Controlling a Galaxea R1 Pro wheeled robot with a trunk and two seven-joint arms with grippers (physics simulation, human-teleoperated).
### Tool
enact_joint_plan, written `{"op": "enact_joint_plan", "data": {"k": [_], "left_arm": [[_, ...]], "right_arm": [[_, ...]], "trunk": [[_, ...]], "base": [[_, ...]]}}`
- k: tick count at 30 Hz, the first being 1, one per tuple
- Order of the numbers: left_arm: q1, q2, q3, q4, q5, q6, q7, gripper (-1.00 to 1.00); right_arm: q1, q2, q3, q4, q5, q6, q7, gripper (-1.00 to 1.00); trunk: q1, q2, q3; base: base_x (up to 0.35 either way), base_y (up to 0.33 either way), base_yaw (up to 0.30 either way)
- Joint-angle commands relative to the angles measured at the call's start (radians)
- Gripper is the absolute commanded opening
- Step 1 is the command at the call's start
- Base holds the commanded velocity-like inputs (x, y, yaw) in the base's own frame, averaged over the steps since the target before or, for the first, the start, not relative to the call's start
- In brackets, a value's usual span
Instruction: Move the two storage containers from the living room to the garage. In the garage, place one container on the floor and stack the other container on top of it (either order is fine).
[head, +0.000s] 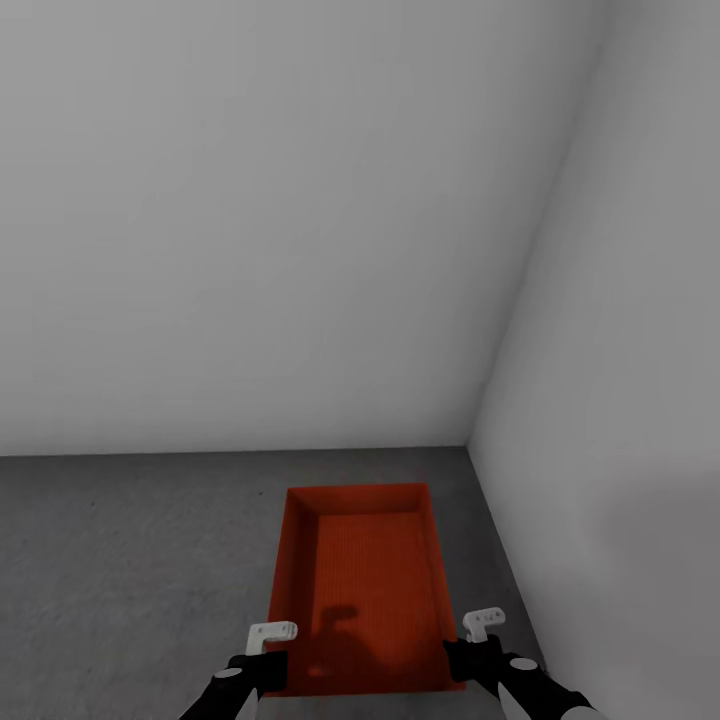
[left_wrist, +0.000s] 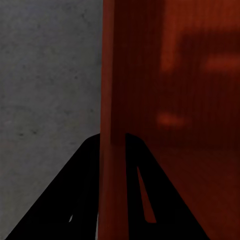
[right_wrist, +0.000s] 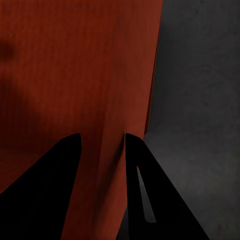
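One orange-red storage container lies lengthwise in front of me over the dark grey garage floor. My left gripper is shut on its near left wall, and my right gripper is shut on its near right wall. In the left wrist view the black fingers straddle the thin ribbed wall. The right wrist view has that gripper clamped the same way on the container wall. I cannot tell whether the container rests on the floor. The other storage container is out of view.
A plain pale grey back wall meets a right-hand wall in a corner just beyond the container's far right end. Bare speckled concrete stretches to the left of the container.
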Motion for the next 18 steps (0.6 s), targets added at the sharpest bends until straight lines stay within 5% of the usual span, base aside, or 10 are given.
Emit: {"op": "enact_joint_plan", "data": {"k": [1, 18], "left_arm": [[0.0, 0.005, 0.018, -0.001, -0.006, 0.007, 0.003, -1.0], [0.0, 0.007, 0.018, -0.001, -0.005, 0.005, 0.003, -1.0]], "right_arm": [[-0.001, -0.001, 0.015, -0.001, -0.002, -0.005, 0.014, -1.0], [-0.001, 0.0, 0.015, -0.001, -0.002, -0.005, 0.015, -1.0]], "trunk": [[0.004, -0.008, -0.004], [0.012, -0.022, -0.011]], "base": [[0.0, 0.0, 0.0], [0.002, 0.0, 0.0]]}}
